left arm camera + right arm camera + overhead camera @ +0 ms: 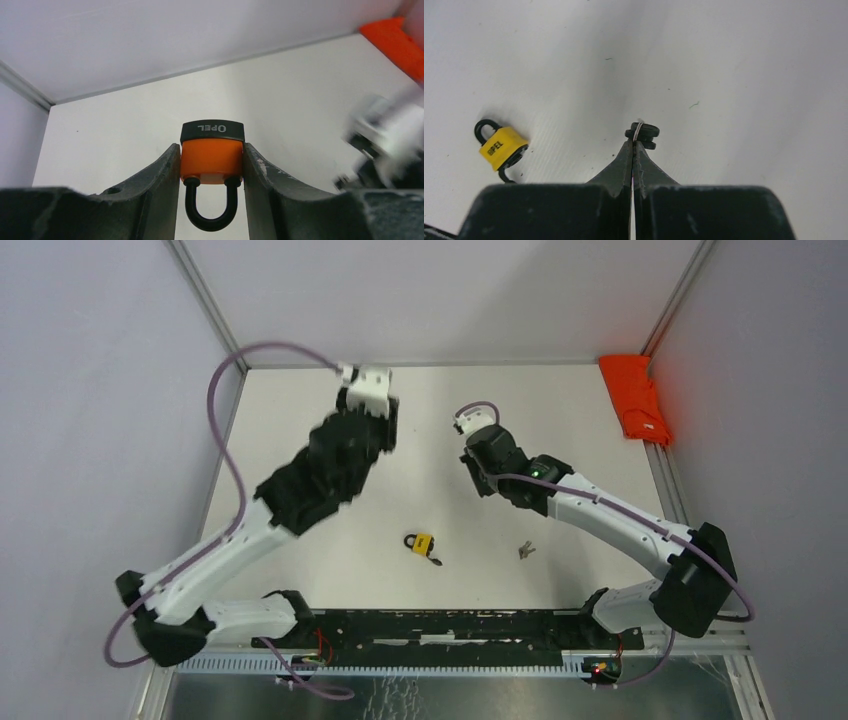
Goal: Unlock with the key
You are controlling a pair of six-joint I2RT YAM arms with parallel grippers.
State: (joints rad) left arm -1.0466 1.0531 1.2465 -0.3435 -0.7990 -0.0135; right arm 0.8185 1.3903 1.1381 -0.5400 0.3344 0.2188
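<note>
My left gripper (211,150) is shut on an orange padlock (211,159) with a black "OPEL" cap, and holds it up off the table with its black shackle (210,215) pointing back toward the camera. In the top view the left gripper (386,420) is raised over the far left of the table. My right gripper (633,146) is shut on a black-headed key (643,132) with a thin wire ring, held above the table. In the top view the right gripper (478,472) is to the right of the left one, with a gap between them.
A yellow padlock (421,543) lies on the white table near the middle front, and also shows in the right wrist view (500,146). A small loose bunch of keys (526,550) lies to its right. A red cloth (636,397) lies at the far right edge.
</note>
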